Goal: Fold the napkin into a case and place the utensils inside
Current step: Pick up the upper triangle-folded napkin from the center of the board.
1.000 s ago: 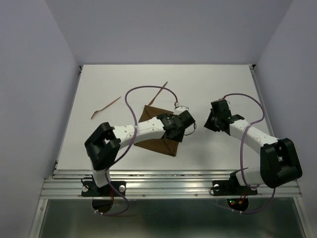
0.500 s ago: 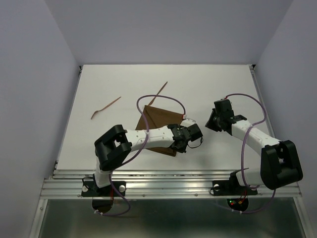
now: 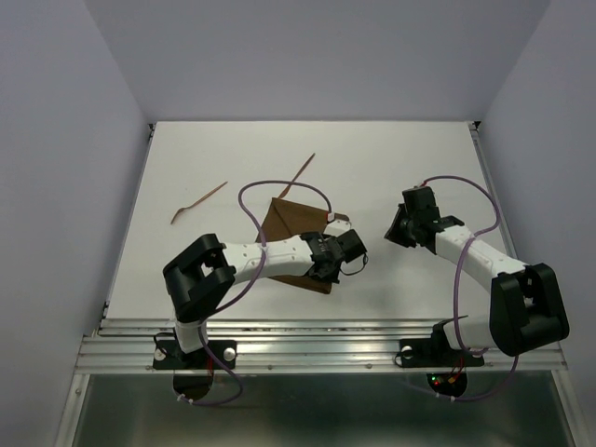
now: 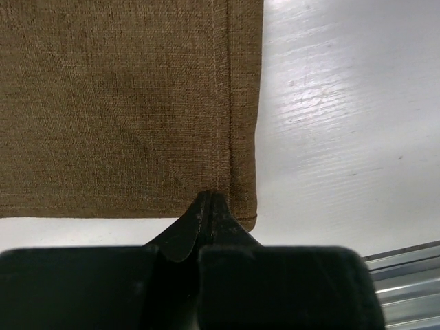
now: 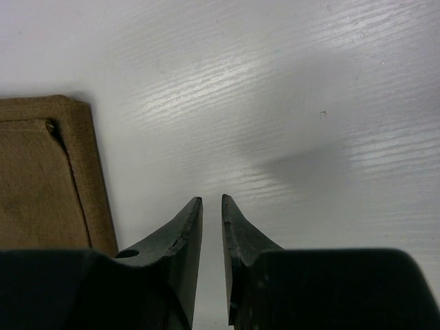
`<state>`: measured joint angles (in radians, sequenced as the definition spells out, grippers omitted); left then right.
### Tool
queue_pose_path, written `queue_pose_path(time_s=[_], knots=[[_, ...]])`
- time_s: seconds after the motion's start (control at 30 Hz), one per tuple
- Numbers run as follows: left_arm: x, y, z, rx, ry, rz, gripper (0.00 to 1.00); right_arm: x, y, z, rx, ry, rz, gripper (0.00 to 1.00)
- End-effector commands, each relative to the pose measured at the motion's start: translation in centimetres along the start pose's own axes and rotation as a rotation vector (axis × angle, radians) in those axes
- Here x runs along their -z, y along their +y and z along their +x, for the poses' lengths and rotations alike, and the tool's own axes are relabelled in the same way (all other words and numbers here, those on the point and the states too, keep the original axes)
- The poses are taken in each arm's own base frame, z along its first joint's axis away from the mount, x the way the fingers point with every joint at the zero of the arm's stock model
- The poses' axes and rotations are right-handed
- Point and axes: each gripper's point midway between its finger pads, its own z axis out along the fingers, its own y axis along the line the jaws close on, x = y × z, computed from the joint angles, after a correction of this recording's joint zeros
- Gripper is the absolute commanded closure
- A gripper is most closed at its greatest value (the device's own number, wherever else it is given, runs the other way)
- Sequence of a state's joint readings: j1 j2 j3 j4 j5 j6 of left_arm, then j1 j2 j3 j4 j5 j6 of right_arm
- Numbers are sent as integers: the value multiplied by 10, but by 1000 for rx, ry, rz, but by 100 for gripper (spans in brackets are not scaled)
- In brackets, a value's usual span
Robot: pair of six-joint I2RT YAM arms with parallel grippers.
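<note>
My left hand (image 4: 208, 200) is closed to a point, tips resting on the stitched hem of the napkin (image 4: 124, 103) just beside its near right corner; whether any cloth is nipped between them I cannot tell. The napkin lies flat on the bench (image 5: 309, 82), folded and turned askew, one corner pointing away from me. The far utensil (image 3: 298, 175) slants near-left to far-right, its near end at that corner. The left utensil (image 3: 198, 202) slants the same way, well apart. My right hand (image 5: 212, 200) hangs over bare bench, a narrow slit between its fingers, holding nothing.
</note>
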<state>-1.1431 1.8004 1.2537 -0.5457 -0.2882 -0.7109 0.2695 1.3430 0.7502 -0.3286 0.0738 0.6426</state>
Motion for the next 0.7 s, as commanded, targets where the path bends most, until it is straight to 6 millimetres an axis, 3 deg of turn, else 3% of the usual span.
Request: queue_pose_path(time_s=[0.0, 0.27, 0.43, 0.5, 0.67], knots=[[8, 3, -7, 30, -40, 16, 100, -1, 4, -2, 7, -8, -22, 77], [-20, -5, 15, 10, 13, 69, 100, -2, 3, -1, 8, -3, -20, 77], [-34, 2, 27, -9, 53, 32, 100, -3, 3, 1, 8, 6, -21, 77], [-30, 8, 22, -11, 26, -12, 100, -2, 4, 0, 5, 4, -26, 77], [6, 29, -7, 0, -88, -83, 100, 0, 5, 0, 1, -1, -32, 77]])
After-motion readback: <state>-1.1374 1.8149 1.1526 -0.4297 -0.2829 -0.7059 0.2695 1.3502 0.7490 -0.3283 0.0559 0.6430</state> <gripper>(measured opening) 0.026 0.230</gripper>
